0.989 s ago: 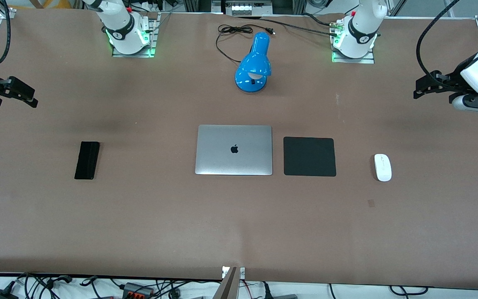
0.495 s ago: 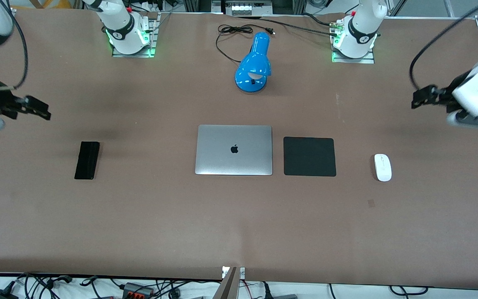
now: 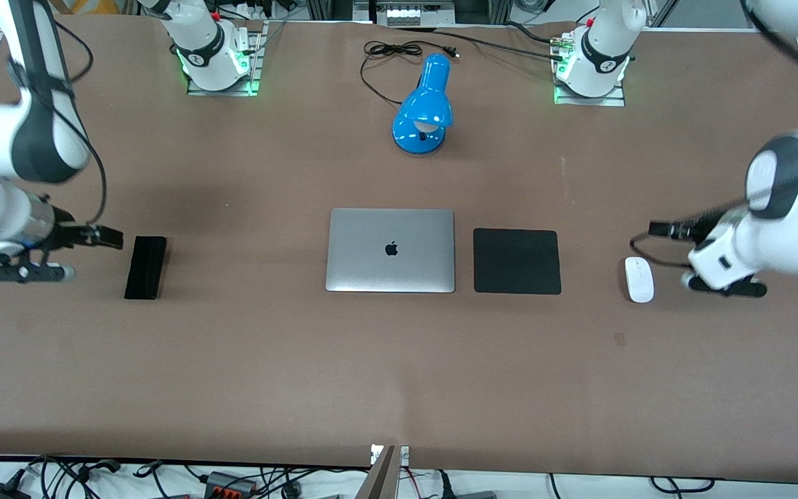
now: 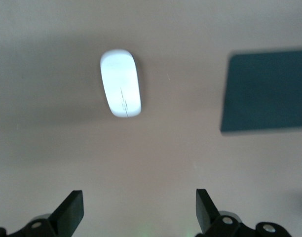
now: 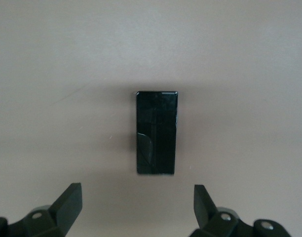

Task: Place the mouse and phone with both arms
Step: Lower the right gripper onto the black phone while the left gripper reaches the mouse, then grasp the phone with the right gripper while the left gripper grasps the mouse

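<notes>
Both pincers wide open, empty: left pincer [image 4: 139, 213] by glossy, likely slippery mouse [image 3: 639, 279], right pincer [image 5: 137, 207] by thin rigid phone [image 3: 145, 267]; grip long edges.

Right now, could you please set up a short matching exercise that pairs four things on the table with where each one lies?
Things:
1. mouse
2. phone
3. black mat
4. blue lamp

Places:
A. between the laptop and the mouse
B. toward the right arm's end of the table
C. between the two arm bases
D. toward the left arm's end of the table

Pairs: 1-D, 2-B, 3-A, 4-C
</notes>
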